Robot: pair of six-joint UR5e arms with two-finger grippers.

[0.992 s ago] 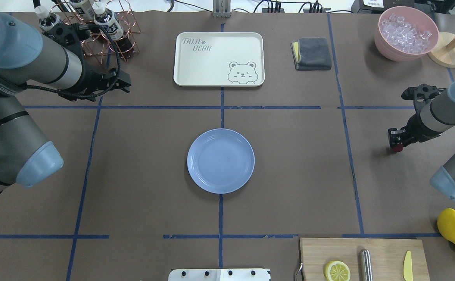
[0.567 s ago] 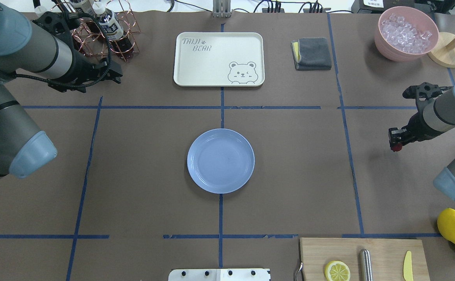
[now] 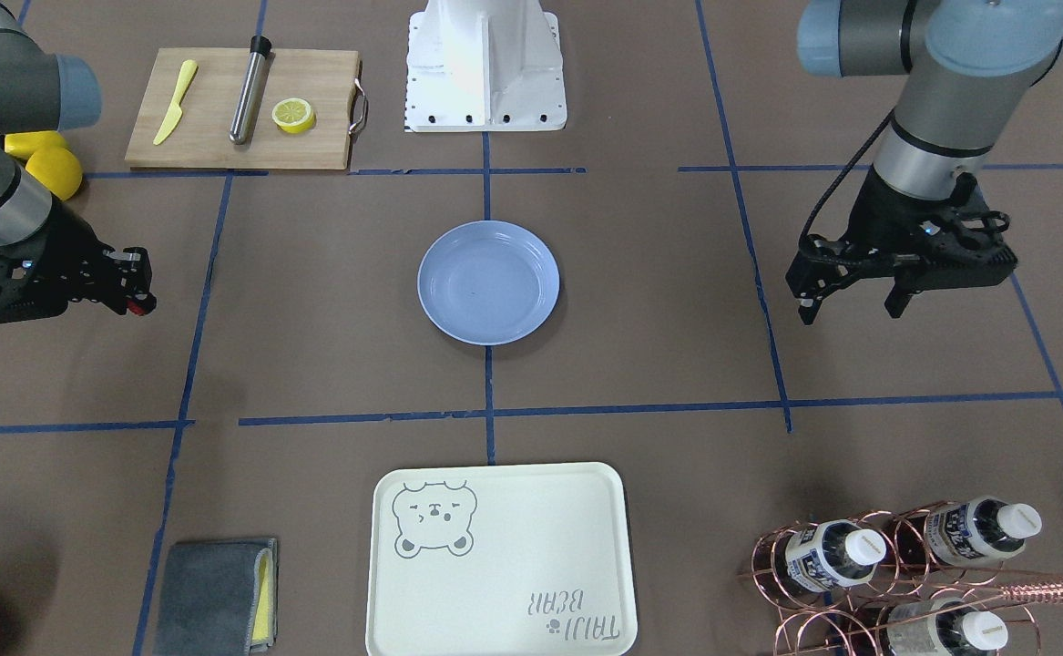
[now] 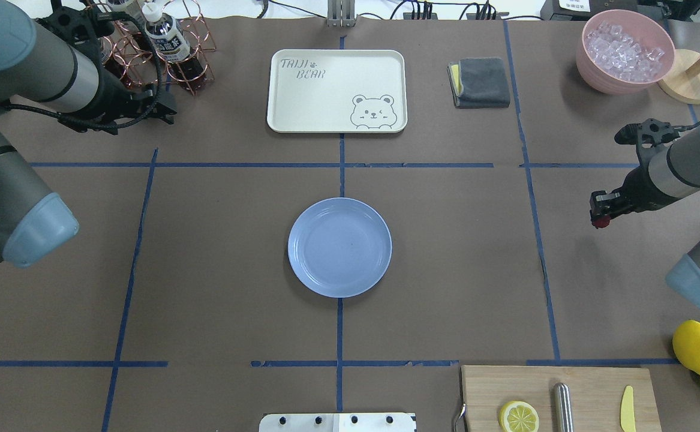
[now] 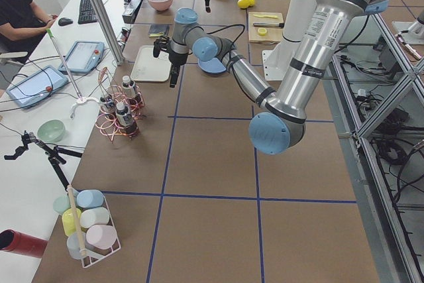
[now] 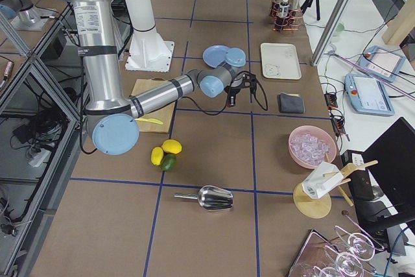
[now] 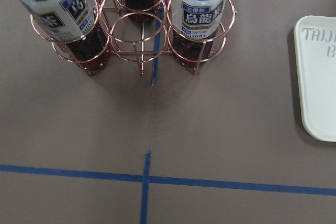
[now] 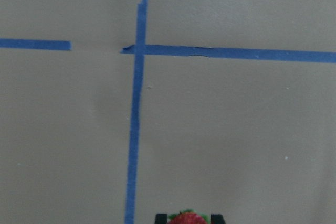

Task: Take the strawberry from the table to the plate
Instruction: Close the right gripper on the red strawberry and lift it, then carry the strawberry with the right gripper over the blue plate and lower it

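Note:
The strawberry (image 4: pixel 600 223) is a small red berry, and my right gripper (image 4: pixel 597 215) is shut on it above the brown table (image 4: pixel 445 270), right of the right-hand blue tape line. The front-facing view shows the strawberry (image 3: pixel 137 307) at the tips of that gripper (image 3: pixel 130 296). In the right wrist view the strawberry (image 8: pixel 187 217) sits between two dark fingertips at the bottom edge. The light-blue plate (image 4: pixel 326 270) lies bare at the table's middle, well left of the berry. My left gripper (image 3: pixel 850 305) hangs open and holds nothing near the bottle rack.
A copper bottle rack (image 4: pixel 164 42) stands at the back left, close to my left gripper. The cream bear tray (image 4: pixel 336 90), a grey cloth (image 4: pixel 481 81) and a pink bowl of ice (image 4: pixel 624 51) line the back. A cutting board (image 4: pixel 556 399) and lemons (image 4: pixel 696 347) are front right.
My left arm has drawn back and to the left, toward the bottle rack. The right gripper has shifted slightly left and back with the strawberry still in it.

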